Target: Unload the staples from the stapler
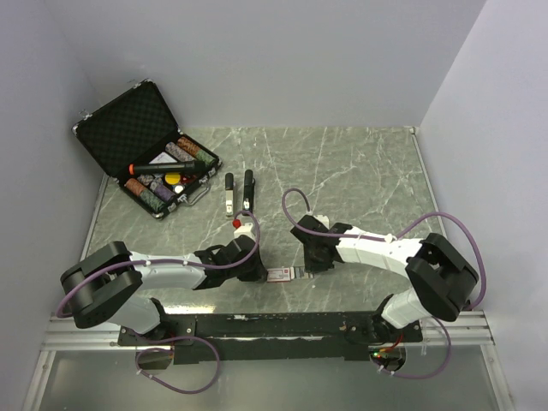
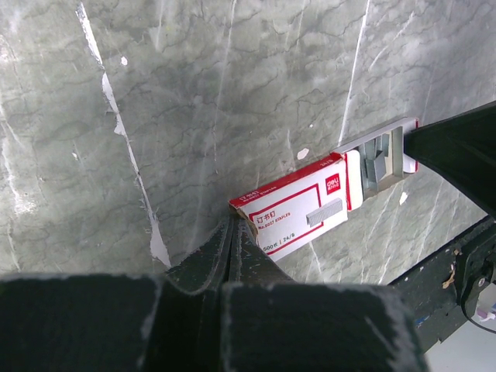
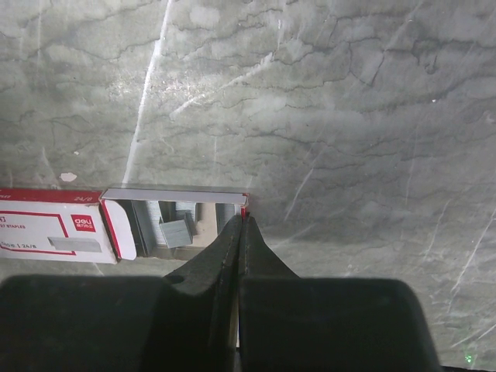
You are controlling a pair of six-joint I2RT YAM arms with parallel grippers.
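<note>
Staple box (image 2: 298, 211): flat oblong of red-and-white printed cardboard, lying on the tabletop (image 1: 360, 171) close to the arm bases. The left hand (image 2: 232, 231) is clenched flat on the sleeve's near corner, apparently to anchor it. The right hand (image 3: 242, 225) is pinched on the end wall of the inner tray (image 3: 174, 198), which stands drawn partway out of the sleeve. These opposed grips read as a pull-apart that opens the tray as a receptacle. The tray is thin pale card, open-topped, and holds loose staple strips (image 3: 177, 232) of dull grey ridged metal. Stapler (image 1: 248, 190): black, slim and bar-shaped, lying well apart farther out on the tabletop, touched by neither hand. A second black bar (image 1: 229, 193) lies just beside it; whether the two form one opened unit cannot be told. The tabletop is smooth, grey-green and marble-patterned with white veins. Also present at the far left is a black case (image 1: 128, 128), open, with a foam-lined lid and rows of chip stacks.
</note>
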